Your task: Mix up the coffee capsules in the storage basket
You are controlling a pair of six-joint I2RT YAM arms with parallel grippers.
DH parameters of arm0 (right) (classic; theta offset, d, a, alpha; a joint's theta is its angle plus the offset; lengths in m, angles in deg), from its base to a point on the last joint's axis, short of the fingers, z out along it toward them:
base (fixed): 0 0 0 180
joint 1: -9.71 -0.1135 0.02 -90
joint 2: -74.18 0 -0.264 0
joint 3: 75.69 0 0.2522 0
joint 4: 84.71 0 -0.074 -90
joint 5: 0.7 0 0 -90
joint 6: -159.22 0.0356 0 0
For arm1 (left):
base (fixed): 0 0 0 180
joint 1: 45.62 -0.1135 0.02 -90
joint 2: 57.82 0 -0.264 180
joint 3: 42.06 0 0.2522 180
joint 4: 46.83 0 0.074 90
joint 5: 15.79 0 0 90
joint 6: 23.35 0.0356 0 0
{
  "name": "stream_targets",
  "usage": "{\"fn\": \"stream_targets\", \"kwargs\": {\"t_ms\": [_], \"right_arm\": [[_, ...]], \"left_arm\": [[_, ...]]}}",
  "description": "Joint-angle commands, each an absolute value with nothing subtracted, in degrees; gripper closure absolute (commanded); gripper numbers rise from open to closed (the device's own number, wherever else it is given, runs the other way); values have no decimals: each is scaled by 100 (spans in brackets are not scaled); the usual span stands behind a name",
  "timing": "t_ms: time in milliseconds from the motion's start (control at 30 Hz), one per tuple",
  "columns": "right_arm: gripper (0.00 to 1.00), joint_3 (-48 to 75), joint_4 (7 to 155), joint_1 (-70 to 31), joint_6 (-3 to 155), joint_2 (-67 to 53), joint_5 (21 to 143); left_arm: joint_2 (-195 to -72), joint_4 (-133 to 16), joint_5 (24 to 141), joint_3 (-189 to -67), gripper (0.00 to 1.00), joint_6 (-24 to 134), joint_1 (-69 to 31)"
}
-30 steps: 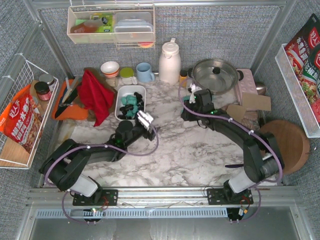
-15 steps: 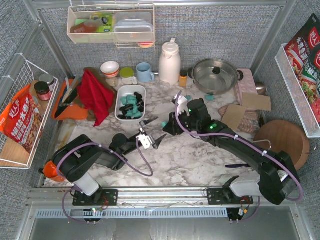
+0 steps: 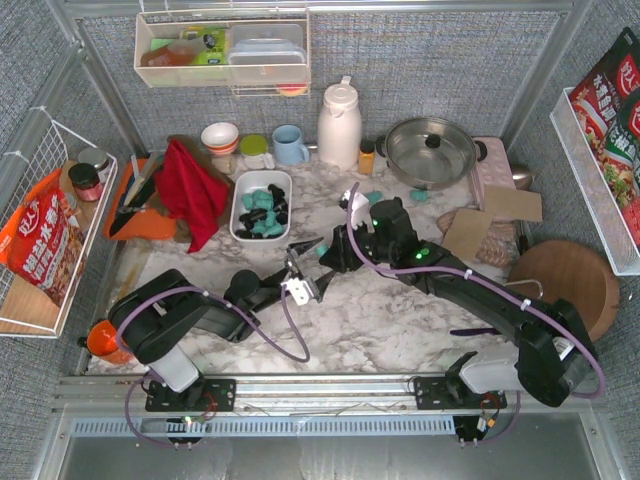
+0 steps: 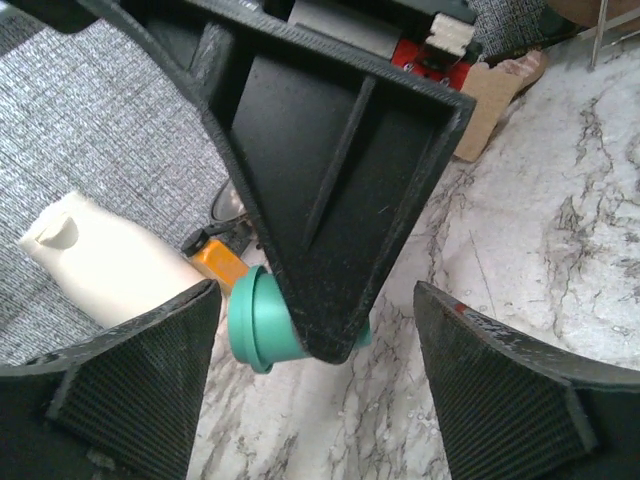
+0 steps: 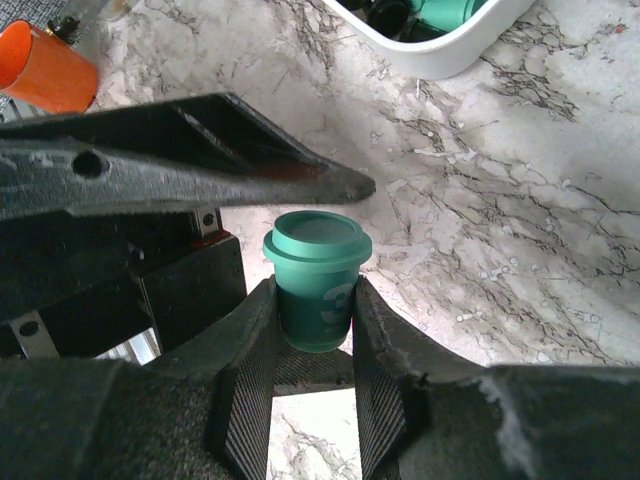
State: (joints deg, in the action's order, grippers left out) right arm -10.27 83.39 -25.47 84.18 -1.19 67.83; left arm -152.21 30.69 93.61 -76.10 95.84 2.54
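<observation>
The white storage basket (image 3: 262,178) stands at the back left of the marble table and holds several teal and black coffee capsules (image 3: 262,205). Its corner shows in the right wrist view (image 5: 440,55). My right gripper (image 3: 326,252) is shut on one teal capsule (image 5: 315,285) and holds it well above the table, right of the basket's near end. My left gripper (image 3: 312,266) is open, its fingers (image 4: 130,390) on either side of the right gripper's tip and that capsule (image 4: 258,322). Two loose teal capsules (image 3: 373,197) lie near the pot.
A white thermos (image 3: 338,125), small black-lidded orange jar (image 3: 367,156), steel pot (image 3: 430,150) and blue mug (image 3: 290,145) line the back. A red cloth (image 3: 190,190) lies left of the basket. Cardboard (image 3: 490,215) and a round wooden board (image 3: 570,290) are at right.
Left gripper left the basket and came to mid-table, open. Right gripper came from near the pot to the left with a teal capsule. The two grippers now meet.
</observation>
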Motion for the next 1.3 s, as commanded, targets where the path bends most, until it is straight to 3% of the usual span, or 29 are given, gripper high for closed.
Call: {"fn": "stream_targets", "kwargs": {"t_ms": [0, 267, 467, 667, 833, 900, 1100, 1267], "right_arm": [[73, -939, 8575, -2566, 8469, -148, 6668], [70, -896, 8542, -2575, 8469, -175, 6671], [55, -842, 8430, -2578, 8464, -148, 6790], [41, -693, 7950, -2566, 8366, 50, 7512], [41, -729, 7718, -2562, 8297, 377, 8360], [41, -735, 7594, -2562, 8221, 492, 8742], [41, -777, 7293, -2561, 7969, 506, 9844], [41, -762, 7229, -2547, 7954, 159, 10450]], "left_arm": [[-15261, 3363, 9207, -7687, 17, 9878, 339], [-15243, 3363, 9022, -7701, 36, 9955, 395], [-15222, 3363, 8881, -7701, 49, 9839, 395], [-15182, 3388, 8363, -7655, 52, 9269, 318], [-14950, 3214, 8066, -7528, 56, 8245, -176], [-14653, 2682, 7879, -7577, 59, 7784, -496], [-14087, -1394, 6839, -8865, 62, 6891, -1223], [-14503, -2805, 6467, -9679, 59, 6500, -1508]]}}
